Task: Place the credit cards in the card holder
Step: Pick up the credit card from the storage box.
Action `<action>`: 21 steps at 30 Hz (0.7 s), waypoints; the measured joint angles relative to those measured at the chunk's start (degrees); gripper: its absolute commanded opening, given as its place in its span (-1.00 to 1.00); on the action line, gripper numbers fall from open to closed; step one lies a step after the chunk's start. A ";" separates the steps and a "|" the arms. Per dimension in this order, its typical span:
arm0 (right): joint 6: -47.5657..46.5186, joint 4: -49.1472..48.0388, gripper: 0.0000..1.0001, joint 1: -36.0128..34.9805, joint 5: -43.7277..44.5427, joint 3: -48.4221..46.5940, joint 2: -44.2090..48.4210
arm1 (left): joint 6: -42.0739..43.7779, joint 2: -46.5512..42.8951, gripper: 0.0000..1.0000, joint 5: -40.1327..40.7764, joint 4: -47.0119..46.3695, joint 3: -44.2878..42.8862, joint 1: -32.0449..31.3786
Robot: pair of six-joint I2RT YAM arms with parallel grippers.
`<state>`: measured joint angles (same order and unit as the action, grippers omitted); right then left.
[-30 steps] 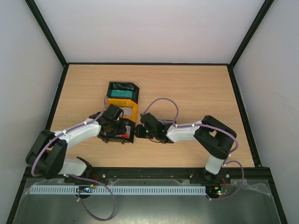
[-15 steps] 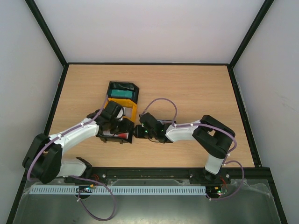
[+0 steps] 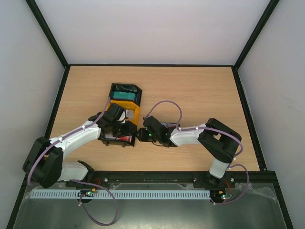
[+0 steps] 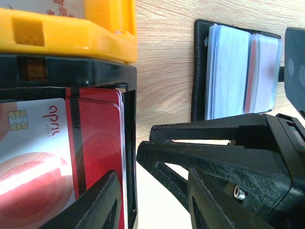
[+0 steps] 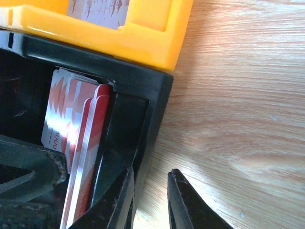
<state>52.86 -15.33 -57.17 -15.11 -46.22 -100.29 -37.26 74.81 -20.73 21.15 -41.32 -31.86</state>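
The red-and-white credit cards (image 4: 47,157) lie stacked in a black tray (image 4: 71,71); they also show in the right wrist view (image 5: 81,124) and the top view (image 3: 125,139). The card holder (image 4: 238,71) lies open on the table right of that tray, with cards in its pockets; in the top view the right wrist hides it. My left gripper (image 4: 152,205) is open and empty, straddling the tray's right wall (image 3: 128,130). My right gripper (image 5: 150,200) is narrowly open and empty at the tray's right corner (image 3: 139,135); its fingers (image 4: 214,143) cross the left wrist view.
A yellow tray (image 3: 134,112) with pale white-pink cards (image 5: 95,9) adjoins the red-card tray on its far side. Beyond it a second black tray (image 3: 125,88) holds teal cards (image 3: 125,95). Both grippers crowd the same tray corner, almost touching.
My left wrist has shifted slightly up and to the right over the red-card tray. My right gripper has barely moved.
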 measured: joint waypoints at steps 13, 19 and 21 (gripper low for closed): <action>1.16 0.17 -0.55 -0.15 4.02 2.12 2.27 | -0.20 -3.50 0.22 7.34 4.00 -3.82 -0.02; 1.55 0.70 -0.53 -0.17 5.51 2.73 2.91 | 0.44 1.79 0.27 8.33 4.50 -2.84 -1.09; 1.60 0.85 -0.53 -0.17 5.88 3.06 2.91 | 0.74 3.23 0.28 8.04 4.46 -2.71 -1.77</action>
<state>54.46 -14.48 -57.34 -9.23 -43.16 -97.38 -36.51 78.04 -12.69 25.61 -44.03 -33.63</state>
